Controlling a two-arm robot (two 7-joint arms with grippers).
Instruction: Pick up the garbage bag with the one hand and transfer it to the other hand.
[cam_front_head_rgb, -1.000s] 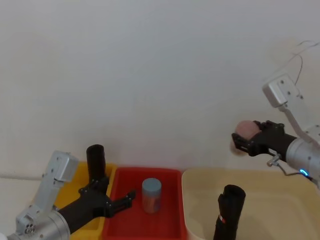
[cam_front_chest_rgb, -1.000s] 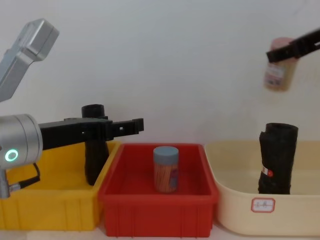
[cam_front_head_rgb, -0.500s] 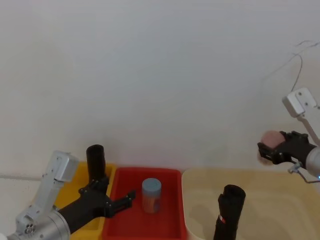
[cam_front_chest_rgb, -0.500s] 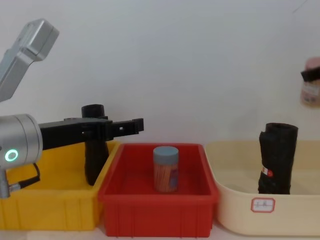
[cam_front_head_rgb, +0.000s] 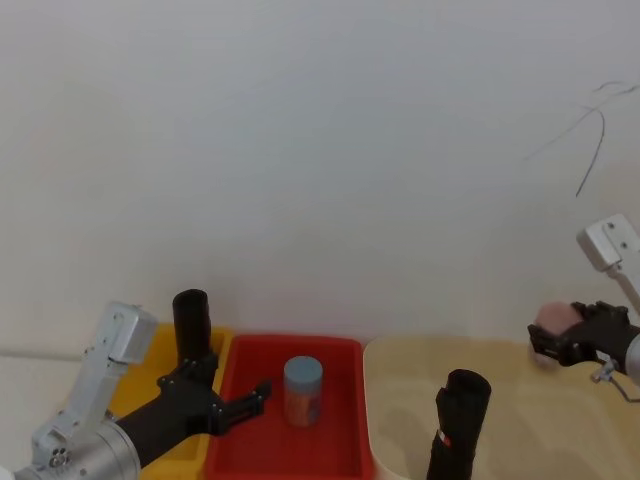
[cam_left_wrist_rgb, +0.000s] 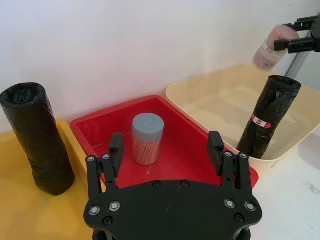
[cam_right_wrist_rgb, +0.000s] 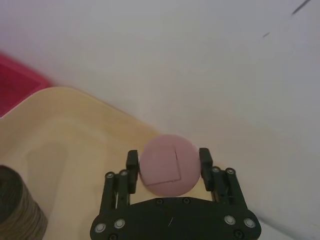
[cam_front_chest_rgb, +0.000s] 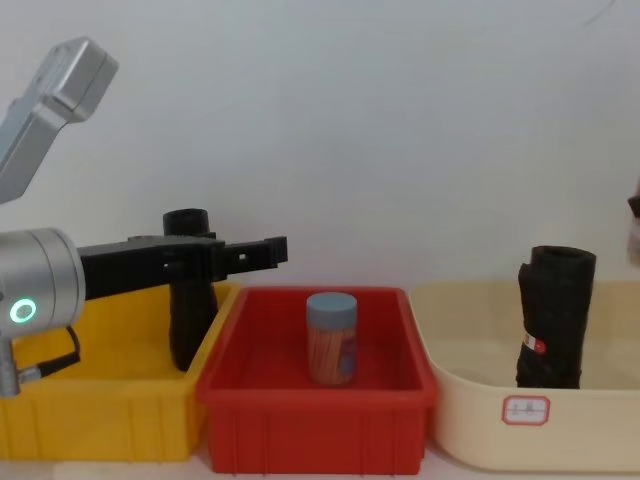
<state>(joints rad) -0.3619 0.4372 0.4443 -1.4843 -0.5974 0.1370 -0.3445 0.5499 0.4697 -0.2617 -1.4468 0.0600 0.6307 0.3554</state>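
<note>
The left gripper (cam_left_wrist_rgb: 167, 150) hangs spread and empty over the yellow bin (cam_front_chest_rgb: 95, 425) and red bin (cam_front_chest_rgb: 315, 395). The garbage bag (cam_front_chest_rgb: 555, 318) stands upright in the beige tub (cam_front_chest_rgb: 480, 410), its sticker plain in the left wrist view. Over the tub's right edge, the right gripper (cam_right_wrist_rgb: 169, 167) pinches a pink-capped bottle (cam_right_wrist_rgb: 169, 171).

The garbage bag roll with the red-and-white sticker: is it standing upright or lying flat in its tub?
Upright. The garbage bag stands on end inside the cream tub, its top above the rim.
</note>
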